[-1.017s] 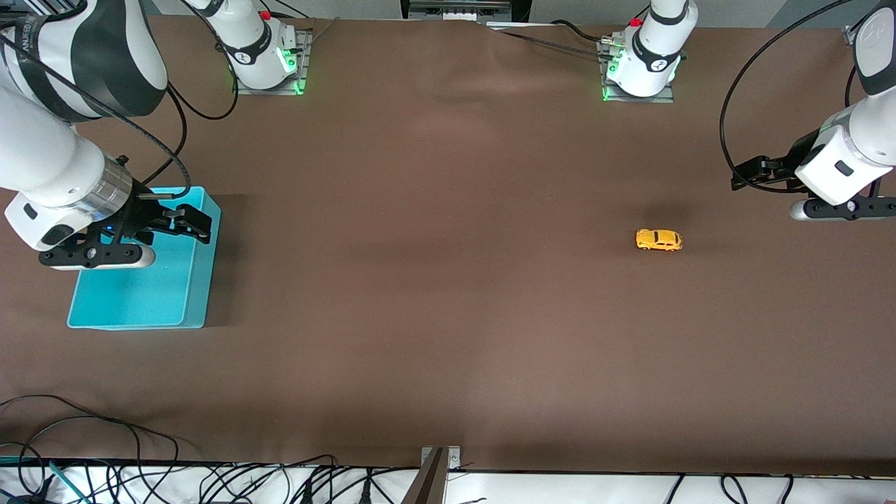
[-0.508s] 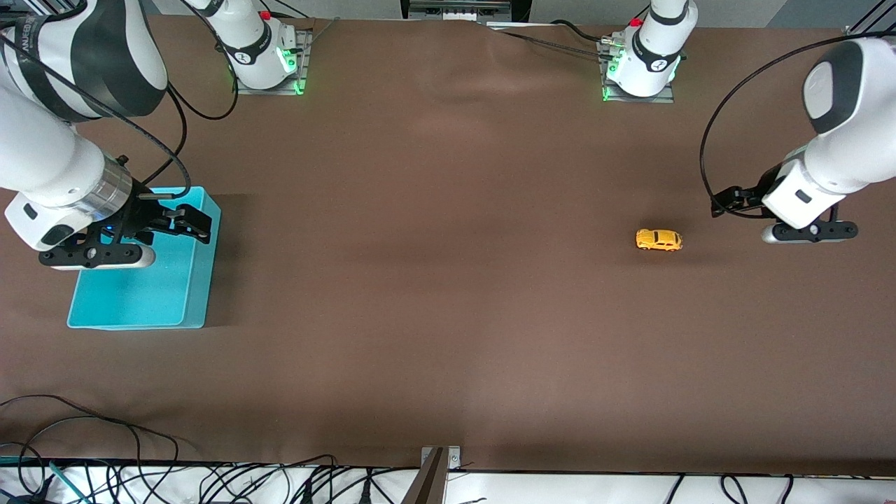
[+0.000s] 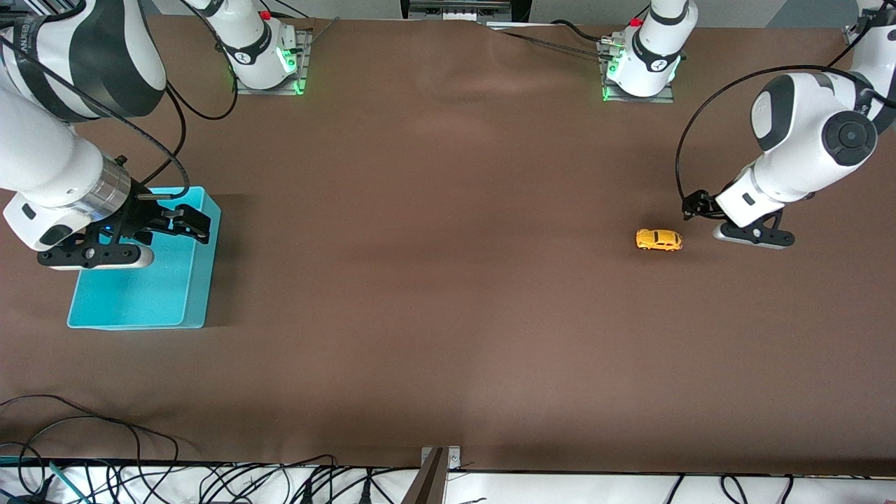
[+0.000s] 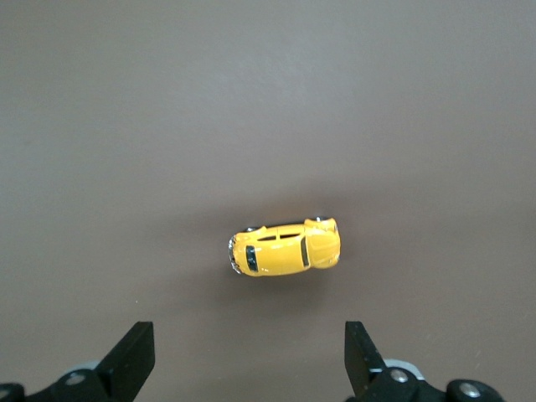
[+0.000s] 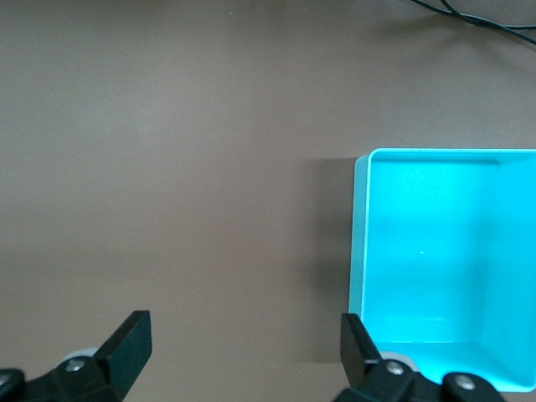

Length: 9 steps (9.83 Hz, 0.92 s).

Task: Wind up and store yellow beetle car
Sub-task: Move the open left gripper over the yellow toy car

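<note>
- Front view: yellow beetle car (image 3: 659, 239) on its wheels on the brown bench (image 3: 448, 315), toward the left arm's end, standing alone with bare surface all round.
- Front view: left gripper (image 3: 700, 208) up in the air just beside the car, on the side toward the left arm's end, over bare bench; not touching the car; spread of the fingers not readable here.
- Front view: right gripper (image 3: 189, 222) above the rim of a turquoise open bin (image 3: 140, 308) at the right arm's end of the bench, well apart from the car; nothing held; arm waiting.
- Front view: tangle of black cables (image 3: 140, 476) along the bench edge nearest the camera.
- Left wrist view: yellow beetle car (image 4: 285, 248) seen from above, roof up, dark windows showing, resting on the bench (image 4: 268, 100); black fingers (image 4: 132, 356) spread wide apart, nothing between them, tips short of the car and not touching it.
- Right wrist view: turquoise bin (image 5: 362, 243) with plain inner floor and nothing visible inside; fingers (image 5: 130, 339) held wide apart and holding nothing, one over bare bench (image 5: 167, 126), the other at the bin's wall; a black cable (image 5: 486, 21) on the bench near the bin.
</note>
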{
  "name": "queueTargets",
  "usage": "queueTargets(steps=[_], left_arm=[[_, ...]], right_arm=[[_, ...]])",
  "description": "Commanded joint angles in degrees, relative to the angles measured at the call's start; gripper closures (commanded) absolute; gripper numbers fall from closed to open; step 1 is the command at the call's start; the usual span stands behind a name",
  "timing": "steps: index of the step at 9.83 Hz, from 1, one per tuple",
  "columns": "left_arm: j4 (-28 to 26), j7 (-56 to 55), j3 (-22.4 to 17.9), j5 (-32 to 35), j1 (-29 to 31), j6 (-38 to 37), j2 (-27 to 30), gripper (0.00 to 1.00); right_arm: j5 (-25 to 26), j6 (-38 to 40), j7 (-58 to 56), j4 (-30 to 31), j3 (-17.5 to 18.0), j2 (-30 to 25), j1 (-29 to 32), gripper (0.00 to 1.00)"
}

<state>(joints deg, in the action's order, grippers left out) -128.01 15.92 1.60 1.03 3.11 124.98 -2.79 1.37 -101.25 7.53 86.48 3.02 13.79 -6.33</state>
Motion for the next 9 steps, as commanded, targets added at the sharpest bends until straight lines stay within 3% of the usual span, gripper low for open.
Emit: queueTargets(steps=[1, 3, 5, 9], left_arm=[[-1.8, 13.5, 0.3, 1.1, 1.1, 1.0, -0.1, 0.0], [-4.2, 27.3, 0.3, 1.2, 1.1, 3.7, -1.9, 0.0], [-8.7, 38.7, 0.4, 1.2, 1.1, 11.0, -2.4, 0.0], [-9.2, 59.5, 0.4, 1.3, 0.5, 18.6, -6.9, 0.0]], right_arm=[[-0.8, 1.0, -0.9, -0.4, 0.1, -0.4, 0.4, 0.0], [-0.8, 1.0, -0.8, -0.4, 0.1, -0.5, 0.3, 0.0], [-0.8, 1.0, -0.8, -0.4, 0.1, -0.4, 0.3, 0.0], [-0.8, 1.4, -0.8, -0.4, 0.1, -0.4, 0.3, 0.0]])
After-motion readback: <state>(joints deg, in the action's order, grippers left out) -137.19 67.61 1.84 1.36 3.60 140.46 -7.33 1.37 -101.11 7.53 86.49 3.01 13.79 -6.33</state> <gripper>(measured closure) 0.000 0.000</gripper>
